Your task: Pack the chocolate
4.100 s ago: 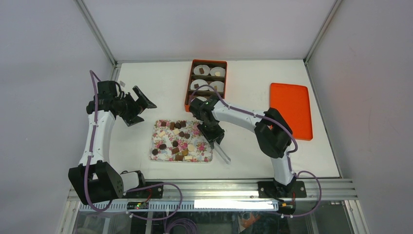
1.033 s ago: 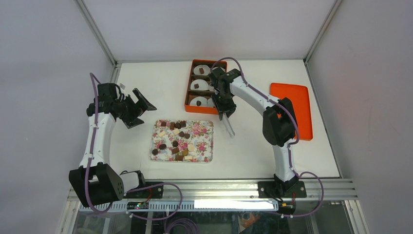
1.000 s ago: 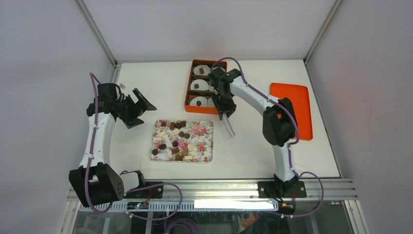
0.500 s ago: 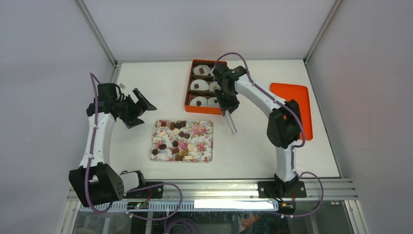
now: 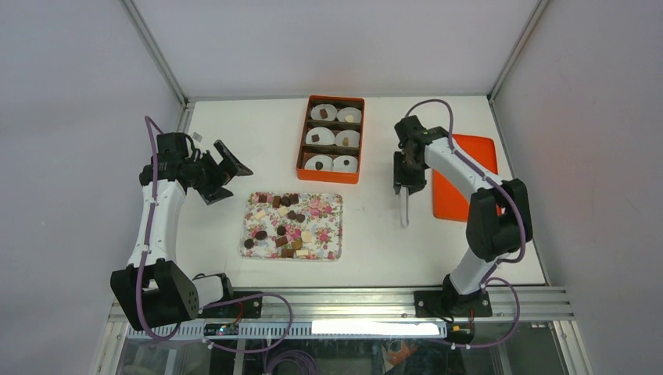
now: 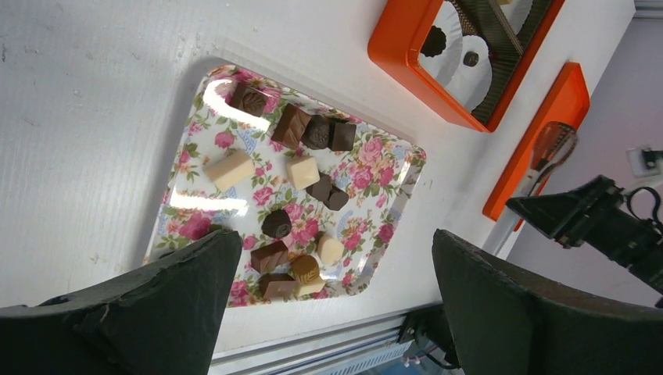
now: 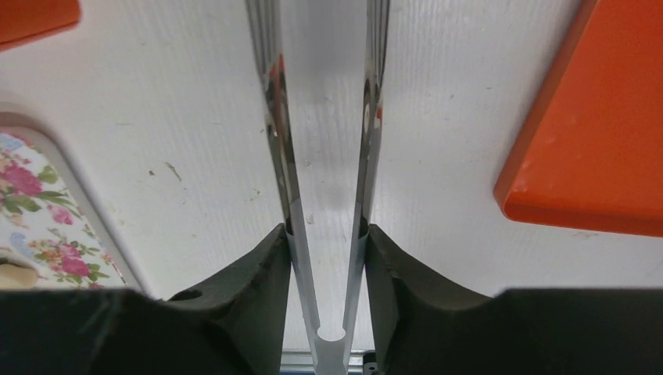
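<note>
The chocolate (image 5: 283, 223) lies as several dark, light brown and cream pieces on a floral tray (image 5: 333, 234), also seen in the left wrist view as chocolate (image 6: 301, 168) on the tray (image 6: 408, 178). More pieces sit in white paper cups inside the orange box (image 5: 300, 153). My right gripper (image 5: 403, 184) is shut on metal tongs (image 5: 404, 209) over bare table between the box and the orange lid (image 5: 469, 168). In its wrist view the tongs (image 7: 274, 117) run straight out from the right gripper (image 7: 327, 234), with nothing between their arms. My left gripper (image 5: 225, 175) hangs open, left of the tray.
The orange lid (image 7: 586, 141) lies flat just right of the tongs. The tray's corner (image 7: 47, 207) and the box's corner (image 7: 31, 14) lie to their left. The left wrist view shows the box (image 6: 406, 55), the lid (image 6: 539, 156) and the table's front rail.
My right arm has swung rightward with the tongs, from over the orange box's near cups to the bare table beside the orange lid. The left arm has not moved.
</note>
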`<state>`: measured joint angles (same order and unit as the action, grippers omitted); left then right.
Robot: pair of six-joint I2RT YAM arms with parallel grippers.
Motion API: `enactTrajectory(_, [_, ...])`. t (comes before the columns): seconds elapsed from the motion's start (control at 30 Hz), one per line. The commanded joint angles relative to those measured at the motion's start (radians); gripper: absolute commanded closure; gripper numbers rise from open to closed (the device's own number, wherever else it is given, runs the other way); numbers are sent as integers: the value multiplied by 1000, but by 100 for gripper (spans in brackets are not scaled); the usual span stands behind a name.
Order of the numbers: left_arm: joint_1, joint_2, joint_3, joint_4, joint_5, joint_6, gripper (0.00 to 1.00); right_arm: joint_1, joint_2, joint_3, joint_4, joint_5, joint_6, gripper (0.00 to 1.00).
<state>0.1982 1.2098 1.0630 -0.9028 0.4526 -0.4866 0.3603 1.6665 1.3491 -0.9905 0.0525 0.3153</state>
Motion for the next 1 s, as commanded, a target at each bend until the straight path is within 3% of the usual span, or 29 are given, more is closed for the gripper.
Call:
enactTrajectory(0.0, [10,-13,-6,41,48,-10,1,4,19,-27,131,8,50,58])
enactTrajectory(0.17, [9,-12,-5,41,55,-13,1,-12,4,-16,129,20,36,26])
enactTrajectory(0.3, [-2,-1,14,56,88,-21,1,-71,-39,3,114,39,13,17])
enactTrajectory(0.4, [-46,13,57,62,67,-28,1,-143,-75,0,111,57,-10,15])
enactTrajectory(0.57, [-162,54,101,83,15,-59,1,-286,-43,-13,125,27,-56,25])
enactTrajectory(0.67, [-195,69,99,98,7,-76,1,-299,44,24,119,10,-91,34])
enactTrajectory(0.8, [-221,50,83,106,3,-92,1,-311,124,68,140,13,-102,37])
enactTrajectory(0.97, [-231,33,71,107,6,-99,1,-319,261,131,153,27,-110,58])
